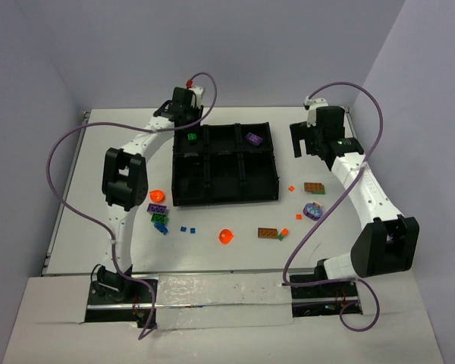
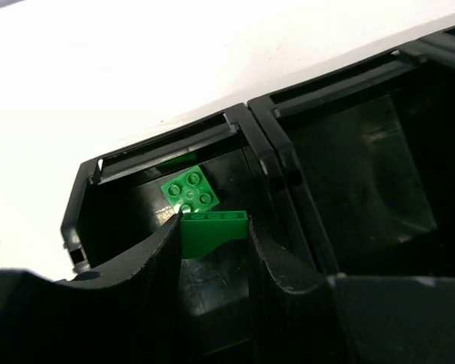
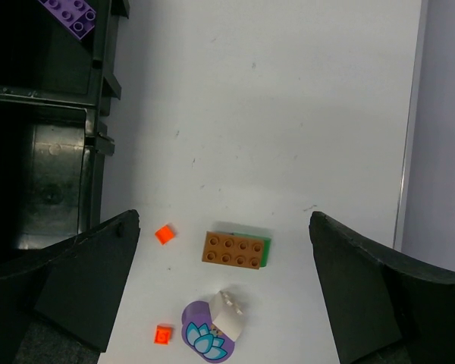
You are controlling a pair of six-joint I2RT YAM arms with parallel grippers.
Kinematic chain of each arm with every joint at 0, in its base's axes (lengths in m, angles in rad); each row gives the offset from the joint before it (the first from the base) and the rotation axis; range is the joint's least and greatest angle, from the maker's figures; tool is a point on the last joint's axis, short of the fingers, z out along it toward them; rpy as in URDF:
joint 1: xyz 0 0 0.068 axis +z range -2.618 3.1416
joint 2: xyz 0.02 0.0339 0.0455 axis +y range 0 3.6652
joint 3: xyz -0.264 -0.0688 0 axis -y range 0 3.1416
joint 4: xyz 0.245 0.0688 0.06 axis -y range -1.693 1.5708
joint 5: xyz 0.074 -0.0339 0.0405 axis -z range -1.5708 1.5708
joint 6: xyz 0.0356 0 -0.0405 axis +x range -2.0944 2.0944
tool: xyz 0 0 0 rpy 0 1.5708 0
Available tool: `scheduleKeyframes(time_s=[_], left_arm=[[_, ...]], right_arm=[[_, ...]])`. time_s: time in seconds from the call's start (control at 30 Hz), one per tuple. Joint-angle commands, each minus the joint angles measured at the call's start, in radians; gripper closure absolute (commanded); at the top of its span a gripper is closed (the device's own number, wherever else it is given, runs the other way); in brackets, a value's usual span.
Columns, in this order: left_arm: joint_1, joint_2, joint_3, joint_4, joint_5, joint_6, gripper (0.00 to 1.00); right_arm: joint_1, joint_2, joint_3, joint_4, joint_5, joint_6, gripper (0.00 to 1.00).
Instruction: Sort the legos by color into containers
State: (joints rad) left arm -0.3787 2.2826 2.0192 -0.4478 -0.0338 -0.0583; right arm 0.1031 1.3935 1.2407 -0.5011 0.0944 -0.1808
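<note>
The left pincer [image 2: 216, 227] is over the back left box of the black tray [image 1: 220, 199]. It is clamped on a green brick [image 2: 212, 236] that sits between its two fingers. Just behind that brick, a flat green piece [image 2: 189, 190] with four bumps lies on the floor of the same box. A purple brick [image 1: 253, 139] lies in the back right box. The right pincer [image 3: 224, 220] hangs just past the right side of the tray, with its fingers wide apart and nothing between them. Below it on the white table [image 1: 212, 262] lies a brown brick [image 3: 232, 249] with a bit of green poking out at one side. A tiny orange square [image 3: 164, 234] is near it. There is also a round purple piece [image 3: 201, 337] with a flower on it, and a small white piece [image 3: 227, 313] rests on that. More legos lie on the table. Near the tray's front left corner there is an orange piece [image 1: 157, 196], then a purple one [image 1: 158, 208], a green one [image 1: 159, 218] and a blue one [image 1: 161, 228], all close together. Two tiny blue bits [image 1: 182, 227] sit near them. In front of the tray lie a round orange piece [image 1: 226, 236] and a second brown brick [image 1: 268, 233], with a small orange bit [image 1: 284, 231] right beside it
</note>
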Motion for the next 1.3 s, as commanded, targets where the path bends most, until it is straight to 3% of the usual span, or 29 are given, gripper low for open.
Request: scheduleKeyframes(time_s=[0.0,0.27,0.77,0.9,1.03,1.17,1.27], left_arm=[[-0.003,0.027,0.053,0.045,-0.053,0.001,0.90],[-0.003,0.049,0.055,0.056,-0.117,0.006,0.78],[-0.005,-0.003,0.058,0.080,-0.129,0.042,0.38],[-0.005,-0.031,0.081,0.056,-0.127,0.048,0.37],[0.019,-0.192,-0.015,0.102,-0.025,0.088,0.48],[0.069,-0.438,-0.202,0.082,0.238,0.271,0.56],[0.154,-0.591,-0.341,-0.071,0.519,0.465,0.53]], right_arm=[[-0.012,-0.046,0.002,0.026,0.018,-0.007,0.00],[-0.017,-0.051,-0.001,0.026,0.013,-0.003,0.00],[-0.016,-0.042,0.011,0.030,-0.005,0.001,0.00],[-0.017,-0.036,0.020,0.030,-0.018,0.009,0.00],[-0.016,-0.033,0.029,0.029,-0.029,0.009,0.00],[-0.017,-0.033,0.027,0.027,-0.049,0.003,0.00],[-0.016,-0.044,0.013,0.031,-0.065,-0.008,0.00]])
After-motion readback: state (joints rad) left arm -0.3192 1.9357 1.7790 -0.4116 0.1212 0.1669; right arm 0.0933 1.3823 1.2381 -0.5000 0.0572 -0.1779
